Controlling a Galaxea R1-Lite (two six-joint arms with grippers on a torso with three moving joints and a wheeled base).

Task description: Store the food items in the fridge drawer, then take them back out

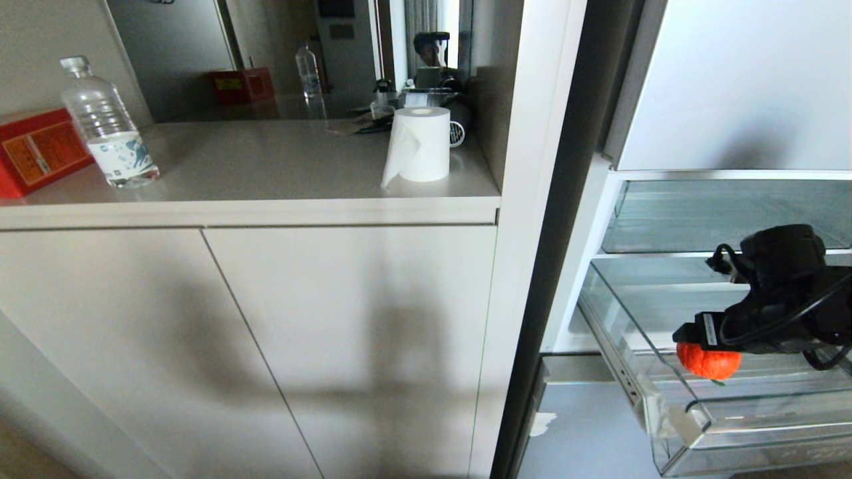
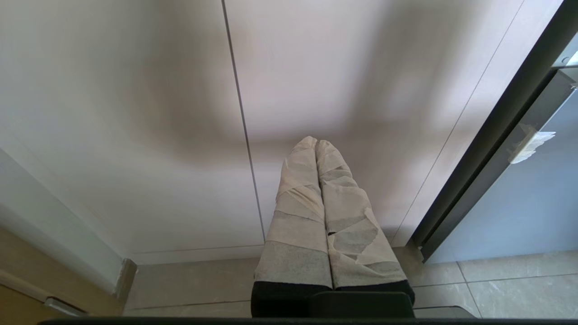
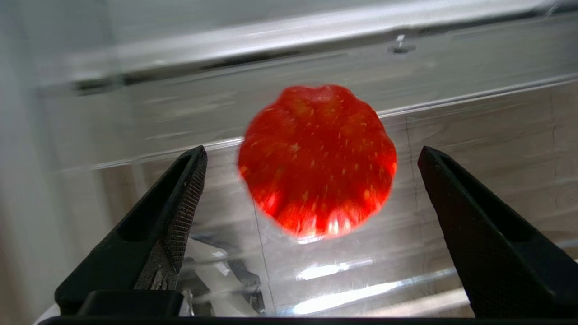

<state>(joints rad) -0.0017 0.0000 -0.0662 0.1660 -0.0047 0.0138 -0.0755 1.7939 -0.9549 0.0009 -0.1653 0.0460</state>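
The food item (image 3: 318, 160), a round ribbed orange-red fruit, is inside the clear fridge drawer (image 1: 672, 426), which stands pulled out at the lower right of the head view. There the fruit (image 1: 709, 362) shows just below my right gripper (image 1: 699, 336). In the right wrist view my right gripper (image 3: 311, 151) is open wide. The fruit sits between and beyond its black fingers (image 3: 180, 203), apart from both. My left gripper (image 2: 316, 143) is shut, its tape-wrapped fingers pressed together with nothing in them, parked low in front of the cabinet doors.
A counter (image 1: 266, 179) on the left carries a water bottle (image 1: 110, 126), a red box (image 1: 36, 153) and a paper roll (image 1: 419, 143). Cabinet doors (image 1: 266, 346) fill the front. A clear fridge shelf (image 1: 705, 219) lies above the drawer.
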